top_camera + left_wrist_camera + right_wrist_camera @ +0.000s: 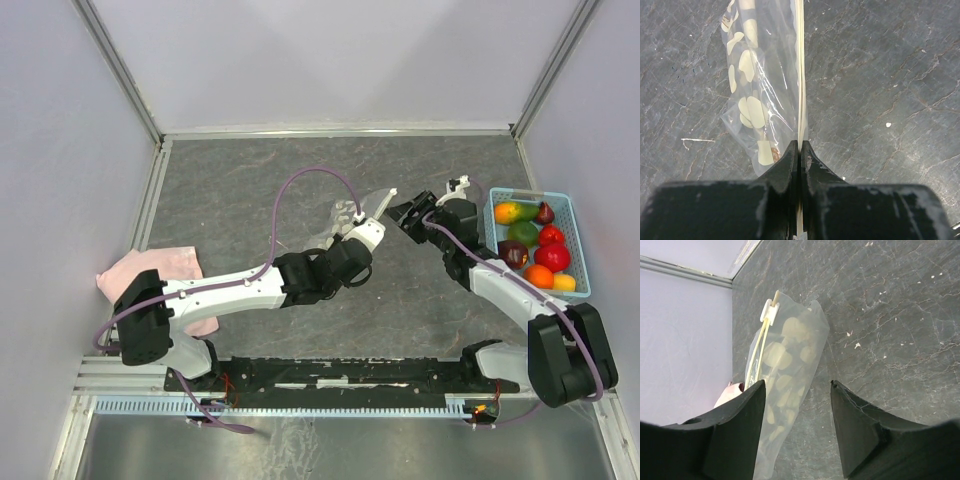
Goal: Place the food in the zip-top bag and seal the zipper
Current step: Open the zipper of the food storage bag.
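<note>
Lying at the far left of the table (240, 180), the cloth (150, 268) sits partly under the left arm and plays no part here. Next along, the left gripper (799, 146) is pinched tight on the zipper (801, 75), its jaws meeting on the thin whitish strip. It holds the bag (757, 85) up near the centre of the table, the clear pouch hanging edge-on with its white spots showing. The mouth looks flat rather than gaping, and no fruit is inside. Just right of the bag, the right gripper (797, 385) faces it with jaws moderately apart and nothing held. The pouch lies in line with the gap, though whether a finger touches the film cannot be told. Farthest right, the fruit (545, 255) sits in the basket (578, 235), well apart from the bag. The likely step is for the right gripper to take the opposite lip and pull the mouth open. The risks come from the thin film. If the jaws close across both layers, the mouth will not part when pulled. If they catch only slack plastic below the strip, it may slip out or stretch. A hard pull against the narrow left pinch could drag the zipper free and drop the bag. The white slider (769, 312) at the strip's end could also snag a finger.
</note>
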